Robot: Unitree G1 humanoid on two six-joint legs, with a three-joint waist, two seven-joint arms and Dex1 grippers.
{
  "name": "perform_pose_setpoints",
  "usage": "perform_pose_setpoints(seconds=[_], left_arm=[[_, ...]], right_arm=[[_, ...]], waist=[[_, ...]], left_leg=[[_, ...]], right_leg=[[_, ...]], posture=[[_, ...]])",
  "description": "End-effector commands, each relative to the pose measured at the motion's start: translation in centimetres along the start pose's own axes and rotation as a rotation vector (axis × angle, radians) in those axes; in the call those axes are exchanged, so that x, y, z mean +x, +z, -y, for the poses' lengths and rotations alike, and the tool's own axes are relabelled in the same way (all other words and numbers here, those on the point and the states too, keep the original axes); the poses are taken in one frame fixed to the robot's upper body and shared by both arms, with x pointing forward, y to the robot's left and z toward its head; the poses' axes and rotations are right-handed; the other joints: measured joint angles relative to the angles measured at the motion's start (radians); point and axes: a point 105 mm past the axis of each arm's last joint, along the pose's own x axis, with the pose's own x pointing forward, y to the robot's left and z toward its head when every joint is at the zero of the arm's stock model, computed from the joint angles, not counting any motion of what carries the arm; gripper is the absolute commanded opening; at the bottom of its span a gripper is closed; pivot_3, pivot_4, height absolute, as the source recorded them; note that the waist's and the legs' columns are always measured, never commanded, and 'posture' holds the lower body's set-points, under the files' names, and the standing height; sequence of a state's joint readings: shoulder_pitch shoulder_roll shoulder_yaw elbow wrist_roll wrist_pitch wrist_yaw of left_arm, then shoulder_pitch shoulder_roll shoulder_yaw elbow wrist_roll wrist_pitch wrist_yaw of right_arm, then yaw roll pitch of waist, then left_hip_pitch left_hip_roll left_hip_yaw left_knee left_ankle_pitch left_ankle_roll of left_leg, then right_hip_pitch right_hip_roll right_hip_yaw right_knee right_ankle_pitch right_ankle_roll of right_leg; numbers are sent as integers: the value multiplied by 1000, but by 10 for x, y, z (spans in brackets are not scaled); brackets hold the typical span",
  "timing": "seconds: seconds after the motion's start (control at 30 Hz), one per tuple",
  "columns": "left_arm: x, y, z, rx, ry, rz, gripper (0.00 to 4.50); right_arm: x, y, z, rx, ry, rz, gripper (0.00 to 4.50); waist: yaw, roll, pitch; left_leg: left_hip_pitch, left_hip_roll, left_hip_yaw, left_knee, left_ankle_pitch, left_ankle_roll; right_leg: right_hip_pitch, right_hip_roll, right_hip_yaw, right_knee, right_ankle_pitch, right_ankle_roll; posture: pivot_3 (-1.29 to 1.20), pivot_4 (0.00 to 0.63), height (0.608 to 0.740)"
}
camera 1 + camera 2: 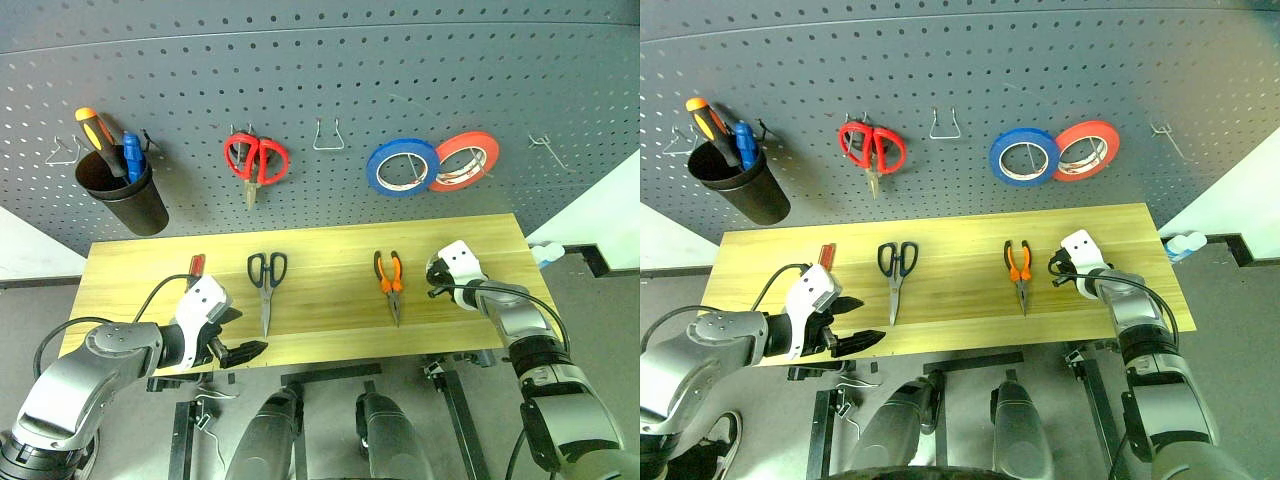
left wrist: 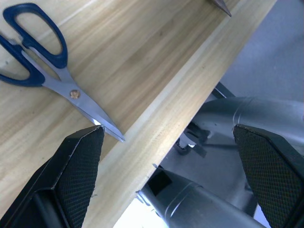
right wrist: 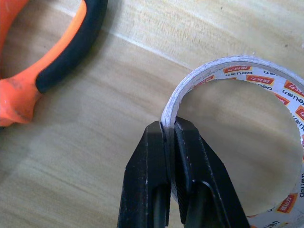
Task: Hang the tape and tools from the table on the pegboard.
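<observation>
Pegboard [image 1: 400, 90] cup [image 1: 125, 195] holds two screwdrivers [image 1: 110, 150].

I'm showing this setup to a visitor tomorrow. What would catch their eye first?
Probably the blue tape roll and red-orange tape roll hanging side by side on the dark pegboard, with red-handled scissors to their left. Below, on the table, the right gripper pinches the whitish tape beside the orange pliers.
</observation>
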State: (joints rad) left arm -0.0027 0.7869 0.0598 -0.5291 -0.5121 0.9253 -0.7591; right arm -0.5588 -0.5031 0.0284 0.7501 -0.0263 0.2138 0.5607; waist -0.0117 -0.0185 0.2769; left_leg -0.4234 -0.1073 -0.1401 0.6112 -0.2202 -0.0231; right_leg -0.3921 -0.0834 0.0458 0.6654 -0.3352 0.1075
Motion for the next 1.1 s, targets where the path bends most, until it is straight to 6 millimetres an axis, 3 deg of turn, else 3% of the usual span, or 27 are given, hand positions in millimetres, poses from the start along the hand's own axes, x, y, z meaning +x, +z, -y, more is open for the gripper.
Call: perform_pose_setpoints(seconds=[0.03,0.27,0.6,0.8,1.0,1.1], left_arm=[[-1,6,-2,26,7,20,4500],[4,9,-3,35,-4,32,4500],[15,16,-13,66,-17,55,4500],[23,20,-17,87,-34,69,4500],[31,24,-23,102,-40,80,4500],[34,28,-25,112,-46,89,4500]], right_arm=[[-3,12,7,-13,-15,41,10],[-24,19,4,-13,22,102,10],[-78,29,-2,0,-5,172,10],[-116,19,16,31,-228,214,10],[-133,13,26,88,-399,266,10],[-137,21,37,86,-484,325,10]], waist=[[1,0,0],[1,0,0],[0,1,-3],[4,0,-11],[-2,2,-38],[-5,5,-46]], left_leg=[[0,0,0,0,0,0],[-2,0,0,0,3,-4],[-2,0,0,1,3,-6],[-3,0,0,2,4,-7],[-2,0,1,2,5,-8],[-1,0,2,3,6,-10]], right_leg=[[0,0,0,0,0,0],[-2,0,0,0,0,0],[-3,0,0,1,0,0],[-3,0,-1,2,0,0],[-3,1,-1,4,1,1],[-3,1,-1,7,1,0]], posture=[[98,294,740],[73,260,740],[34,206,740],[10,176,740],[-4,152,740],[-3,141,740]])
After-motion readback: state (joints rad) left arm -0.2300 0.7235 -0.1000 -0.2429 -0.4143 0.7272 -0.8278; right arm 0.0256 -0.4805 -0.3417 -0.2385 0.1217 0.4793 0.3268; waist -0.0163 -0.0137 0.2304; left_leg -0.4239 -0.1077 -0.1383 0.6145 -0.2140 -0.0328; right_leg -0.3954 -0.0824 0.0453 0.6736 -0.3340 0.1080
